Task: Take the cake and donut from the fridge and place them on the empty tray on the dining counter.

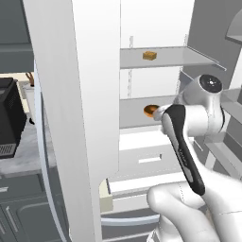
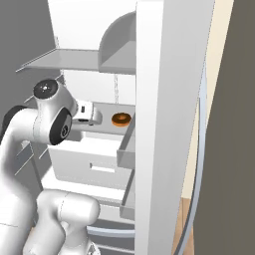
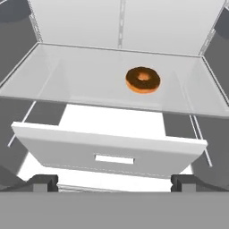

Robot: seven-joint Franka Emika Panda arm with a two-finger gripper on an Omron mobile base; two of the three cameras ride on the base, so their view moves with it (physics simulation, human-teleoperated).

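Observation:
The fridge (image 1: 90, 94) stands open, its white inside in front of me. The cake (image 1: 150, 55), a small tan square, sits on the upper glass shelf. One shelf lower lies the donut (image 1: 150, 110) (image 2: 121, 119) (image 3: 142, 80), dark-glazed with an orange rim. My gripper (image 3: 114, 183) is open and empty, its fingertips (image 3: 42, 182) spread wide. It hangs in front of the lower shelf, short of the donut and slightly left of it. In the right base view the hand (image 2: 88, 113) points at the donut. The tray and the dining counter are out of view.
A white drawer (image 3: 112, 150) (image 1: 146, 158) is pulled out just under the donut's shelf. The open fridge doors (image 2: 169, 99) flank the arm on both sides, with door bins (image 1: 227, 142) at the right. A black appliance (image 1: 9, 118) sits on the counter to the left.

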